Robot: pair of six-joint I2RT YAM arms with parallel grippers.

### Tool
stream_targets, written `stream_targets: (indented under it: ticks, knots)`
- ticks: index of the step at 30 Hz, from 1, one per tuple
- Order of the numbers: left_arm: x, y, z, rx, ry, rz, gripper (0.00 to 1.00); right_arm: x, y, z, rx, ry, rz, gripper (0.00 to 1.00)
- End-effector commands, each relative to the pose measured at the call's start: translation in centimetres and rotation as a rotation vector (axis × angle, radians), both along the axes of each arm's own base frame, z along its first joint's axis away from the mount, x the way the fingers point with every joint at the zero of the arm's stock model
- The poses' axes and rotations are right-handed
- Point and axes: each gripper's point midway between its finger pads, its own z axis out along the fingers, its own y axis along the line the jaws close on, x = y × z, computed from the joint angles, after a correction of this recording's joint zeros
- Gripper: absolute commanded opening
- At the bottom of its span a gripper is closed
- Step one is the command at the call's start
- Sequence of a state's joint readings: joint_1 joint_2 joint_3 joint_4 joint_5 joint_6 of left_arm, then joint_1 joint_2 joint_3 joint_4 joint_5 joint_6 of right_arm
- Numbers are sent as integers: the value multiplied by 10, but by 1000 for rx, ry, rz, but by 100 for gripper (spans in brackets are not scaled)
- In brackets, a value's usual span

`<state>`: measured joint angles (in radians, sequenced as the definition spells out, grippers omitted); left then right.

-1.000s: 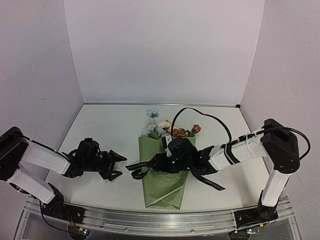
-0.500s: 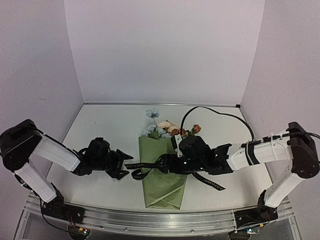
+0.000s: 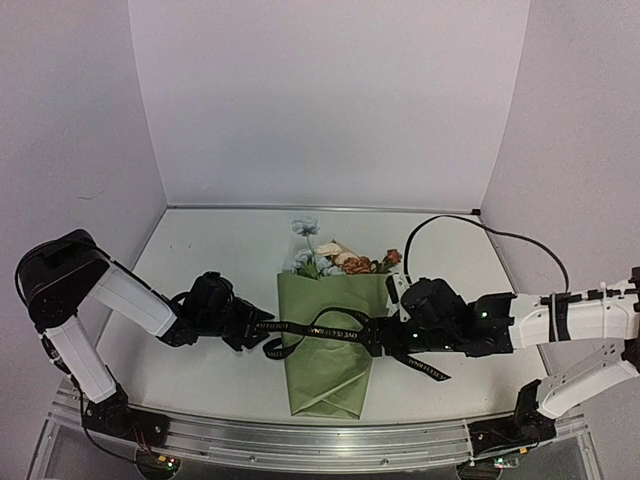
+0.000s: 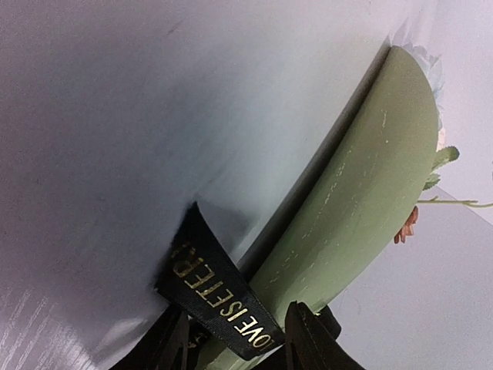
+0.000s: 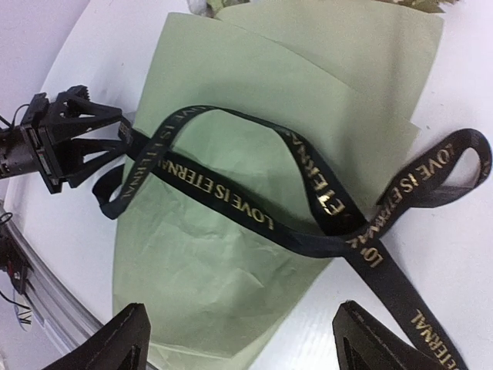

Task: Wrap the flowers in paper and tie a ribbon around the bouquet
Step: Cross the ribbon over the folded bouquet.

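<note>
The bouquet lies mid-table, the olive-green paper (image 3: 330,365) wrapped round the flowers (image 3: 322,255), whose blooms stick out at the far end. The black ribbon (image 3: 325,328) with gold lettering lies loosely across the paper (image 5: 231,92), looped over itself. My left gripper (image 3: 264,325) is at the ribbon's left end. In the left wrist view the ribbon (image 4: 219,297) runs between its fingers (image 4: 306,339), which stand a little apart beside the paper (image 4: 362,193). My right gripper (image 3: 378,340) hovers wide open over the paper's right edge, the ribbon (image 5: 254,216) ahead of its fingertips (image 5: 370,343), nothing held.
A black cable (image 3: 470,230) arcs from the right arm over the back right of the white table. Pale walls close in on three sides. A metal rail (image 3: 300,440) runs along the near edge.
My right gripper let go of the ribbon, opened wide and drew back to the right. My left gripper moved right onto the ribbon's left end and its jaws narrowed.
</note>
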<state>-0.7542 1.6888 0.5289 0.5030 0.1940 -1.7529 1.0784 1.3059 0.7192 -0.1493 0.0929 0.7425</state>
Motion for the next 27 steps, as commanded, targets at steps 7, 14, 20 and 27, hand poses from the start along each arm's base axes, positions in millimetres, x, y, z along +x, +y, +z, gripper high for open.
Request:
stream_targets:
  ticks: [7, 14, 20, 27]
  knots:
    - [25, 19, -8, 55, -108, -4, 14, 7, -67, -17, -167, -78, -62, 91]
    - [42, 27, 4, 75, -177, -22, 0, 12, -70, -33, -314, -137, 67, 98]
    - [49, 35, 14, 117, -215, -34, 0, 20, -60, -47, -396, -193, 166, 97]
    - [58, 51, 26, 141, -254, -28, 0, 18, -54, -68, -461, -210, 283, 87]
